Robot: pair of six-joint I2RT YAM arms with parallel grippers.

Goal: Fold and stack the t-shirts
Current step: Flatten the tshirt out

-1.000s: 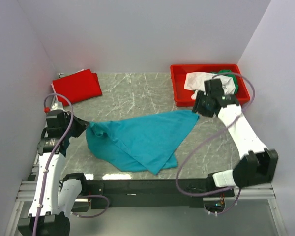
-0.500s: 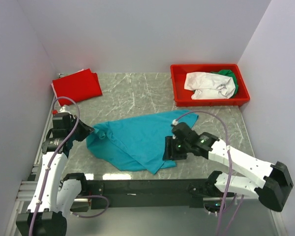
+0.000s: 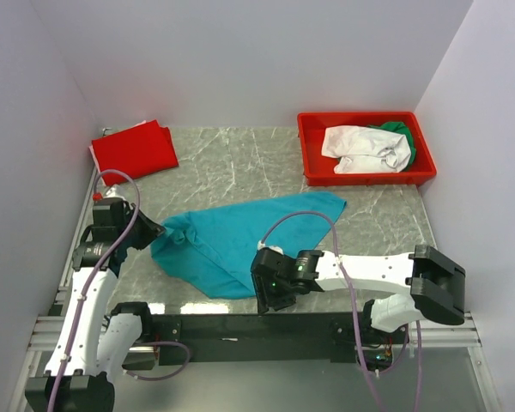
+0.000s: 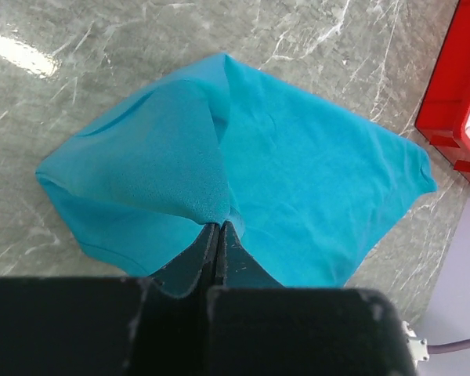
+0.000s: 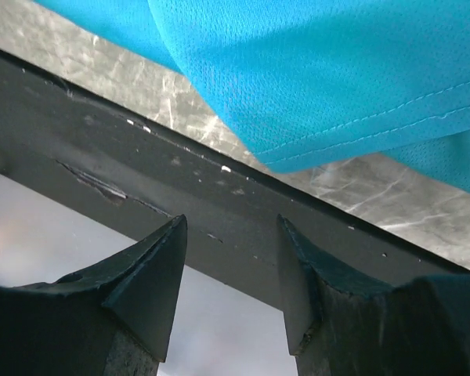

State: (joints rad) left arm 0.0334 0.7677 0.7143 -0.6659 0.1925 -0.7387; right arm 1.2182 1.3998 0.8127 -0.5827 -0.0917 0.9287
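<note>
Your left gripper (image 4: 219, 229) pinches the teal shirt (image 4: 298, 172) at its tips; your right gripper (image 5: 231, 227) hangs spread, shirt just beyond it — close here and you'd clamp the rail (image 5: 141, 172), not cloth.

The right gripper (image 5: 230, 229) has swung away from the red bin (image 3: 307, 159) and come down at the near edge of the teal shirt (image 3: 232, 240), over the black front rail (image 3: 215, 324). The left gripper (image 4: 218, 229) has shifted slightly, bunching the shirt's left corner.
</note>
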